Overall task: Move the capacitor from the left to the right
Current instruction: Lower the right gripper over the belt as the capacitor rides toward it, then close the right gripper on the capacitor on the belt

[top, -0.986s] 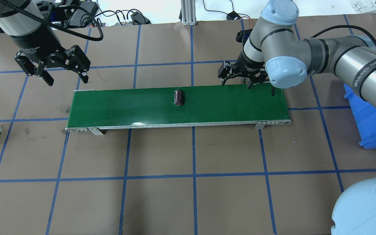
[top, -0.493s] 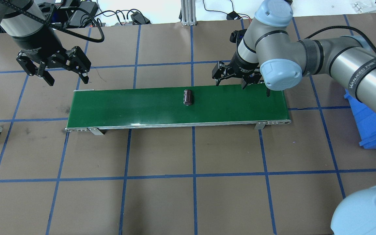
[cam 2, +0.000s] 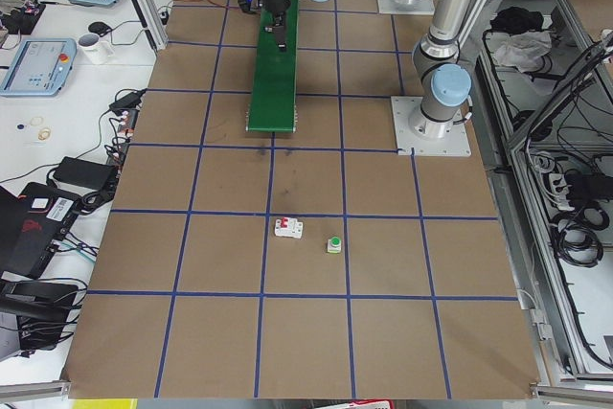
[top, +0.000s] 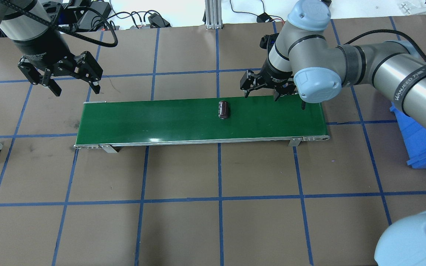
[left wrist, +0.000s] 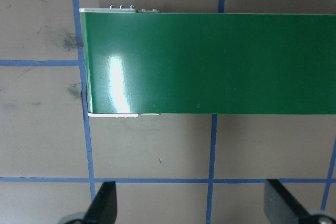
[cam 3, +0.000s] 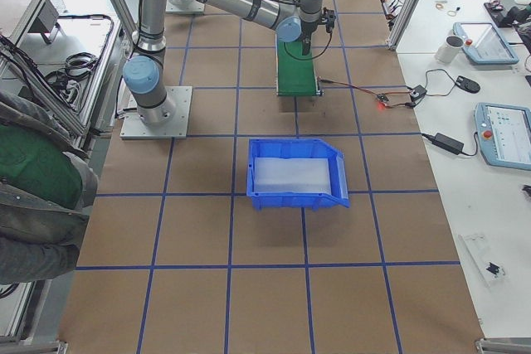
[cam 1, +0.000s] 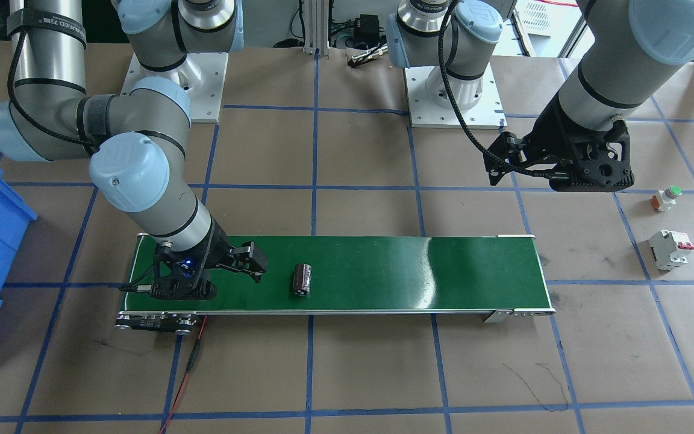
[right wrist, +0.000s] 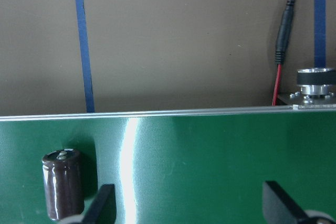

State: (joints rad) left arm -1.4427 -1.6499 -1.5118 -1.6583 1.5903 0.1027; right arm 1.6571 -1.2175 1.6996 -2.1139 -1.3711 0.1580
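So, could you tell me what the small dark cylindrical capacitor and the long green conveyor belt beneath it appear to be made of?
The small dark cylindrical capacitor looks sleeved in glossy dark-brown plastic, with a dull silvery, probably metal, end face. The long green conveyor belt seems smooth rubber or PVC, judging by its broad glare streaks.

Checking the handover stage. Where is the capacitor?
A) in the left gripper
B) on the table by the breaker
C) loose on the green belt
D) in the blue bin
C: the capacitor lies on the belt, with the open right gripper beside it, not touching, and the left gripper open and empty.
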